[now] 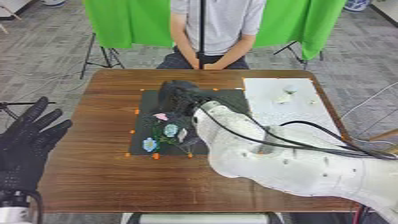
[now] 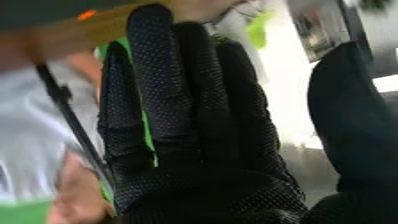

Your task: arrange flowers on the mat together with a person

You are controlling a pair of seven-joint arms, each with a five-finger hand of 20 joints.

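Here, blue and pink flowers [image 1: 171,130] look pale

Gray patterned floor [image 1: 44,55], hanging green cloth [image 1: 129,25], black stand legs [image 1: 87,56], brown wooden table [image 1: 98,165]

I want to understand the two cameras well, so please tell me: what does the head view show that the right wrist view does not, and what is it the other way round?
Head view: the left hand with open fingers, the pink flower and blue flowers on the dark mat, and the white sheet beside it.

Right wrist view: the straight fingers of the right hand from close by, and a yellow-green piece that I cannot surely match.

Both: the right hand, the table, orange marks and the green curtain.
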